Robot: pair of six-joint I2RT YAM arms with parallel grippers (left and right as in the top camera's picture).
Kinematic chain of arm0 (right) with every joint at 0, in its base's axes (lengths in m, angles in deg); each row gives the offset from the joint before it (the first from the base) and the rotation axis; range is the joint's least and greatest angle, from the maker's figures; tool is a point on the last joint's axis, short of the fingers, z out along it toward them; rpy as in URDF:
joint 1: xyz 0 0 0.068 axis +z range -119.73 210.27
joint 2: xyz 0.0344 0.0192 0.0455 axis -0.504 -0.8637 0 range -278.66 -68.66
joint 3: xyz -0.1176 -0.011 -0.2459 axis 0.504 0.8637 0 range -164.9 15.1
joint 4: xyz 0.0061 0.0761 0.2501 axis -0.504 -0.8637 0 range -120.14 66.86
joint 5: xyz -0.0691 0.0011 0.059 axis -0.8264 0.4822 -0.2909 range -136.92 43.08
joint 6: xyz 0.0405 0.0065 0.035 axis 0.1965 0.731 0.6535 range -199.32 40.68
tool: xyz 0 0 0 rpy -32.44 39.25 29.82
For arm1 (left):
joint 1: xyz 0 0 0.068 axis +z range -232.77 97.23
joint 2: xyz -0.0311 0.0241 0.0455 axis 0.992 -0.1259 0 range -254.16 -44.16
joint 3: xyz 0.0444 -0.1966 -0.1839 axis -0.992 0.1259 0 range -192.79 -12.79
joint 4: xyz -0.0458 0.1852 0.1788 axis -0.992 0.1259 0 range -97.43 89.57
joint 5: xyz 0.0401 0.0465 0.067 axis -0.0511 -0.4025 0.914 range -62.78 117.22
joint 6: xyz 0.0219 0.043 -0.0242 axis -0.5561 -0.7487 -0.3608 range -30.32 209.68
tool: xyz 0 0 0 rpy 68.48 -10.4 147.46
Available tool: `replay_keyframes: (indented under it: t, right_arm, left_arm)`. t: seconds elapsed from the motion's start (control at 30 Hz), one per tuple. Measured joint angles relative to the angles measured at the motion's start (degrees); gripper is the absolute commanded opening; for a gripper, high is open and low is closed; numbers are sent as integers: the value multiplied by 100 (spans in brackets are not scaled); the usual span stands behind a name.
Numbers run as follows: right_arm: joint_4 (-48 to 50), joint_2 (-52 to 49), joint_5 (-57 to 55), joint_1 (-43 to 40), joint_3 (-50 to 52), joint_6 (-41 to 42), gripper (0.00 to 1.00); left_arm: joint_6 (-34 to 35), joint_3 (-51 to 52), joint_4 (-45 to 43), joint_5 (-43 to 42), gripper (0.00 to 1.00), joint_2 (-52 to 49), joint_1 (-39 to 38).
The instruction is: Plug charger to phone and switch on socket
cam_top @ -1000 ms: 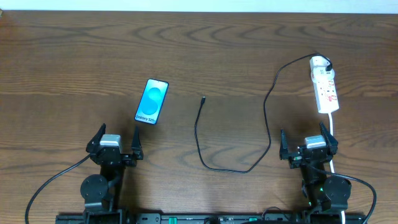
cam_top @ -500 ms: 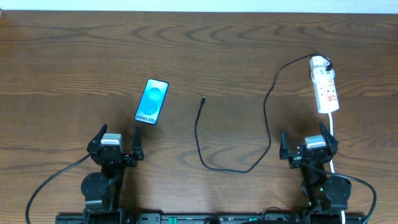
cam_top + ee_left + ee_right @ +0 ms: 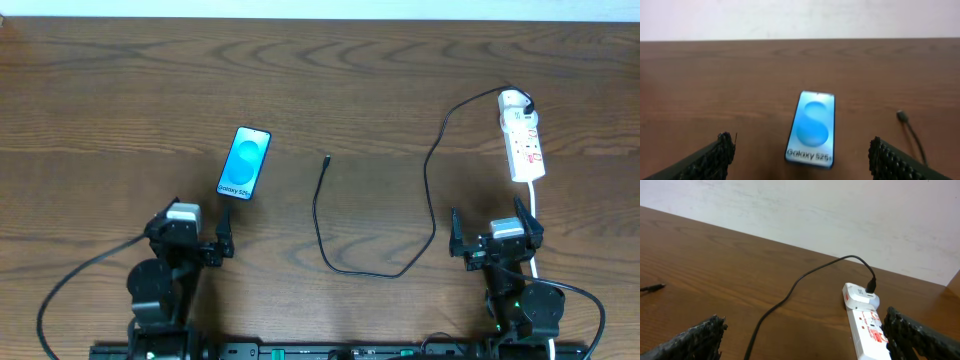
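Note:
The phone (image 3: pixel 244 163) lies face up on the wooden table, blue screen lit, and in the left wrist view the phone (image 3: pixel 811 127) sits straight ahead between my fingers. My left gripper (image 3: pixel 190 222) stands open just short of its near end, touching nothing; the left gripper (image 3: pixel 801 149) holds nothing. The charger (image 3: pixel 431 185) loops from the socket (image 3: pixel 523 140) across the table to its plug tip (image 3: pixel 327 158), which lies free to the right of the phone. My right gripper (image 3: pixel 488 222) is open and empty below the socket (image 3: pixel 867 325).
A thick white cord (image 3: pixel 537 215) runs from the socket down past my right gripper. The black cable (image 3: pixel 790 292) crosses the table ahead of the right wrist, and its tip (image 3: pixel 901 116) shows at the right of the left wrist view. A wall rises beyond the table's far edge.
My left arm has shifted slightly forward and turned toward the phone. The right arm, phone, cable and socket have not moved.

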Motion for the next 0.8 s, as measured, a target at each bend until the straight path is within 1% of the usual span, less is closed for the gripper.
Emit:
replay_keyframes:
  t: [0.3,0.53,0.67,0.8]
  right_arm:
    - [0,-2,0,0,2,0,99]
    - [2,-4,0,0,2,0,99]
    - [2,-2,0,0,2,0,99]
    - [0,-2,0,0,2,0,99]
  left_arm:
    - [-131,-1268,2,-302,87,-1416,0]
    - [-133,-2210,72,-844,87,-2702,0]
    - [-140,-2870,522,-1073,88,-3442,0]
    - [-151,-3689,1287,-1180,88,-4177,0]
